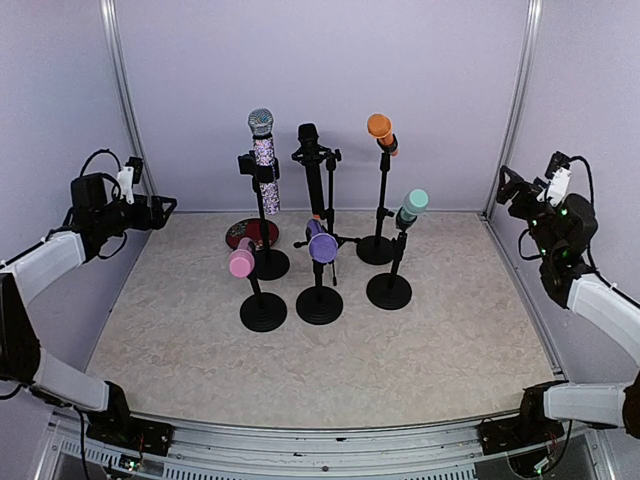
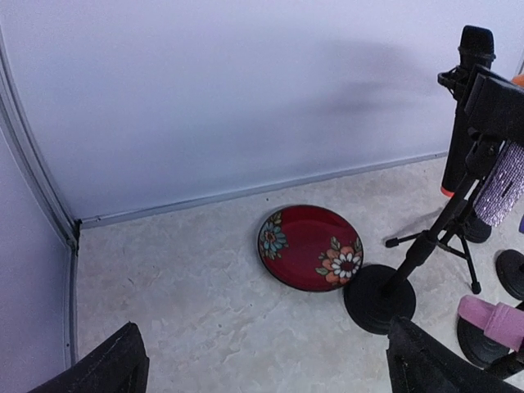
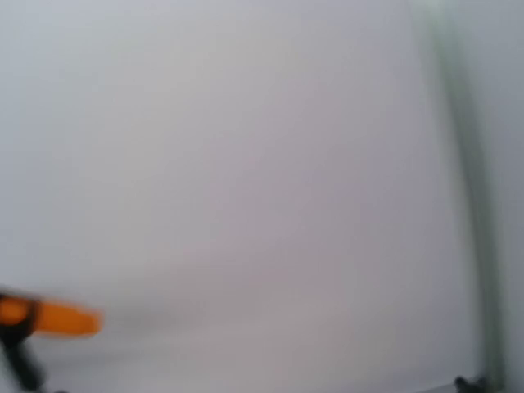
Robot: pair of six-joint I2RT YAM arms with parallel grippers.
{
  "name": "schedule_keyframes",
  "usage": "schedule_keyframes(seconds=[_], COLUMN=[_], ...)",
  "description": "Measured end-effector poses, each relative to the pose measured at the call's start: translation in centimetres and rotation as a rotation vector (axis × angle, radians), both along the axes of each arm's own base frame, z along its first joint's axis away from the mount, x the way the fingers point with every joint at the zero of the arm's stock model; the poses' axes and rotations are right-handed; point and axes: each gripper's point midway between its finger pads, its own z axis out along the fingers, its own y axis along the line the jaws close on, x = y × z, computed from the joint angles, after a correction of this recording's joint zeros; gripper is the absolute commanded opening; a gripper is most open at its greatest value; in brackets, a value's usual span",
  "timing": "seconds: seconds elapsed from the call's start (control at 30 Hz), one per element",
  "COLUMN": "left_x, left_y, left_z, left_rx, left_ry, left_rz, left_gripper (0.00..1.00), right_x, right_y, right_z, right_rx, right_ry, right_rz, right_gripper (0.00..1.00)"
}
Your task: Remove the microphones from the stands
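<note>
While both my grippers, left (image 1: 165, 210) and right (image 1: 508, 186), hang wide open and empty at the frame sides, the mics (image 1: 263, 160) sit on stands (image 1: 263, 312) mid-frame. I judge them light, stiff and smooth; I would grip a handle just above its clip.

Six microphone stands (image 1: 319, 305) cluster mid-table (image 1: 450, 340) toward the back edge, three before three. A plate (image 1: 243, 236) lies at the cluster's back-left.

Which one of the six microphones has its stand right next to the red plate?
The glittery microphone at the back left. Its round base sits beside the plate; the other five stand farther from it.
</note>
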Motion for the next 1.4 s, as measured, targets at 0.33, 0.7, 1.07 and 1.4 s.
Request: schedule_keyframes(seconds=[0.33, 0.7, 1.07, 1.4], left_x=[-3.0, -5.5, -7.1, -8.3], left_y=[0.3, -1.2, -2.6, -3.5], left_z=[-4.8, -5.0, -5.7, -5.5], left_rx=[0.008, 0.005, 0.001, 0.016], left_ry=[0.253, 0.3, 0.337, 0.335], left_rz=[-0.042, -0.136, -0.237, -0.301], left_gripper=[0.99, 0.99, 0.99, 0.99], right_x=[-3.7, -10.9, -15.0, -15.5], right_y=[18.3, 30.4, 44.6, 51.2], right_z=[4.3, 7.9, 0.6, -7.4], right_rx=[-0.214, -0.362, -0.567, -0.712], right_ry=[0.034, -0.033, 0.039, 0.134], right_rz=[0.44, 0.607, 0.822, 0.893], right_gripper=[0.99, 0.98, 0.99, 0.99])
